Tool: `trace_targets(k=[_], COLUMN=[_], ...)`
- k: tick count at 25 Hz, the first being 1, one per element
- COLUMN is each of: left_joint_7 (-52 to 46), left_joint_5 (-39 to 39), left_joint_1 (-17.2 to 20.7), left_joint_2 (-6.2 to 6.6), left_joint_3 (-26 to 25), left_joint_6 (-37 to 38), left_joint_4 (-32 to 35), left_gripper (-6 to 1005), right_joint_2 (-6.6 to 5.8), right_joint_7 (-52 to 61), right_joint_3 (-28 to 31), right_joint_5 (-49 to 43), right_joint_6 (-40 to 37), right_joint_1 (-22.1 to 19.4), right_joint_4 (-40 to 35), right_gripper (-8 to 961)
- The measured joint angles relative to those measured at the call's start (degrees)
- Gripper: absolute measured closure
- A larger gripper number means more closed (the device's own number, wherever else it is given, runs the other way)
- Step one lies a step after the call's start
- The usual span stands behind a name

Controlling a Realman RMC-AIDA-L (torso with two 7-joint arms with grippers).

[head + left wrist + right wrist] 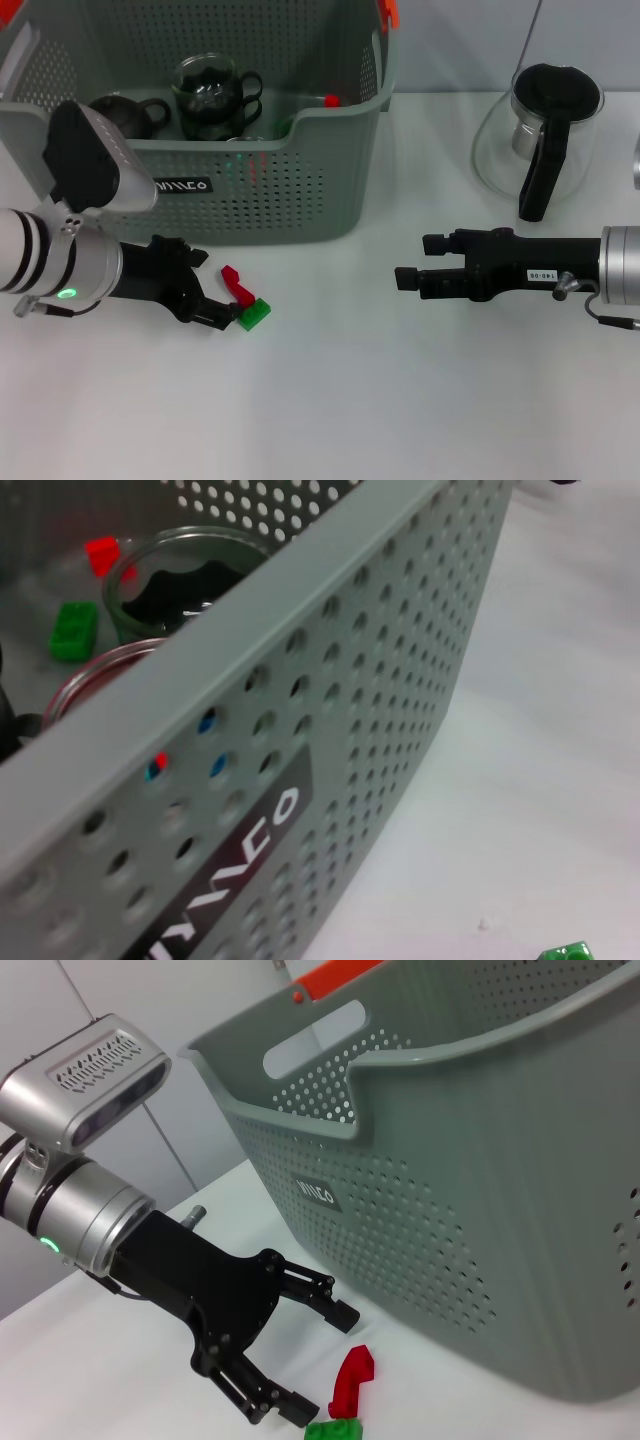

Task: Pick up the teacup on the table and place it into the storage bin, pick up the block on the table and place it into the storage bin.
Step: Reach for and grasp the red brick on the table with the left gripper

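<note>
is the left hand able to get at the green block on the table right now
Probably yes. The left hand is open, low over the table, with the green block just past its fingertips. A red piece sits against the block, so it may get caught or nudged as the hand closes.

The left arm (45, 262) is a silver-white cylinder with black bands and a small green light glowing near the wrist, and it carries a grey camera housing (95, 160) with a black face and a perforated grille on top. Beyond the wrist the left gripper (300, 1360) is matte black, built of jointed linkages with slim fingers (320, 1302). The right arm (620, 265) ends in a silver cylinder with a thin looped cable, and the right gripper (408, 262) is long and black with a small white label.
</note>
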Motion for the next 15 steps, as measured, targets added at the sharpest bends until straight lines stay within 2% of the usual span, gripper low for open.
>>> trace_targets(k=[15], left_joint_7=[-0.66], left_joint_5=[-1.84], left_joint_1=[-0.25], left_joint_2=[-0.22], left_joint_3=[2.24], left_joint_6=[3.19], left_joint_4=[0.48], left_gripper=[51], right_joint_2=[0.0], right_joint_7=[0.0], right_joint_3=[0.0], right_joint_5=[-0.03], right_joint_6=[-0.09], right_joint_1=[0.0], right_joint_4=[0.0], right_gripper=[70])
